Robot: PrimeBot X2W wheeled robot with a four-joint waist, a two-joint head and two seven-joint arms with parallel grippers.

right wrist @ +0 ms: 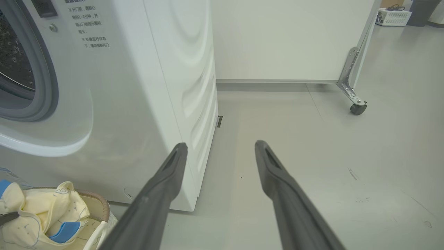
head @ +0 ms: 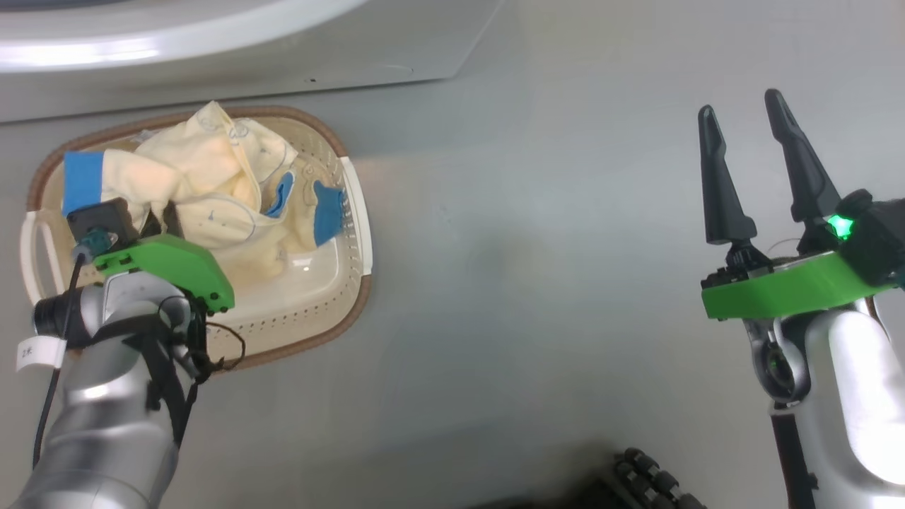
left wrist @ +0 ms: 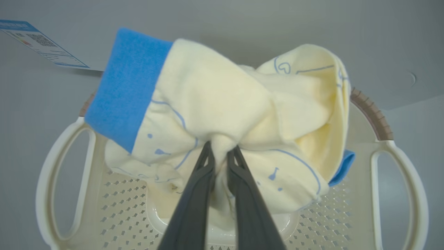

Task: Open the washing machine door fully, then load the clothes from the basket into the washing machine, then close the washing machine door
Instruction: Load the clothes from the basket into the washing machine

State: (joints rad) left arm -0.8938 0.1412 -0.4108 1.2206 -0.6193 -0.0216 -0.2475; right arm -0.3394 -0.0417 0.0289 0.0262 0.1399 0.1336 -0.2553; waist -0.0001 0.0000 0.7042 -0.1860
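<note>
Pale grey floor [right wrist: 312,166], bearing faint dark scuffs at 4 o'clock in the right wrist view. White partition panel [right wrist: 284,38] at 12 o'clock, carried on a metal bracket [right wrist: 348,74] with a black caster [right wrist: 358,109]. White boxed device [right wrist: 393,16] at 1 o'clock, beyond the panel.

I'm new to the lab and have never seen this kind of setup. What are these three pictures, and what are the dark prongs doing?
They come from one two-armed robot. The head view looks down at the grey floor: a cream perforated plastic basket sits before the big white front-loading washing machine. The other two are cameras on the wrists, looking along each gripper's dark fingers. The left gripper is shut, pinching a fold of the cream-yellow clothes with blue cuffs above the basket. The right gripper is open, holding nothing, over bare floor; its wrist view shows the machine's grey rubber gasket and drum, so the opening is uncovered.
</note>
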